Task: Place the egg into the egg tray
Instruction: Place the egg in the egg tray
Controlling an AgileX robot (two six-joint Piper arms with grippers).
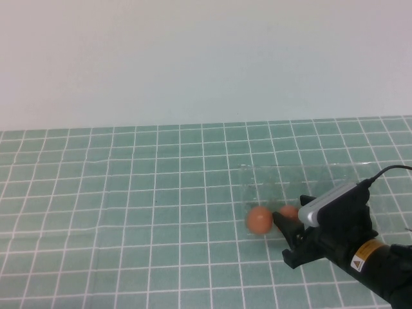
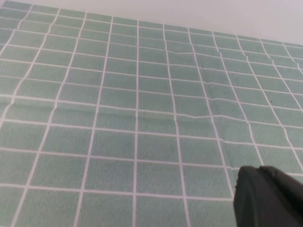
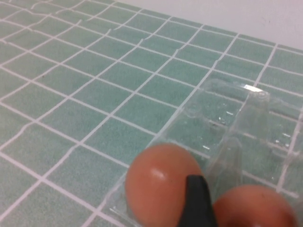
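Note:
Two orange-brown eggs sit side by side at the near left corner of the clear egg tray point(image 1: 309, 183). The left egg point(image 1: 259, 219) rests in the corner cup, free; it also shows in the right wrist view point(image 3: 161, 182). My right gripper point(image 1: 288, 223) is low over the tray's near edge, open at the other egg point(image 1: 289, 212). In the right wrist view one black finger point(image 3: 198, 203) is at that egg's point(image 3: 253, 208) side between the two eggs; the other finger is out of frame. The tray's cups point(image 3: 227, 118) show beyond. My left gripper point(image 2: 270, 201) is shut and empty above bare cloth.
A green tiled cloth point(image 1: 129, 193) covers the table, with a pale wall behind. The tray's other cups point(image 1: 335, 177) hold nothing. The right arm point(image 1: 380, 264) fills the lower right corner of the high view. The left arm does not show in the high view.

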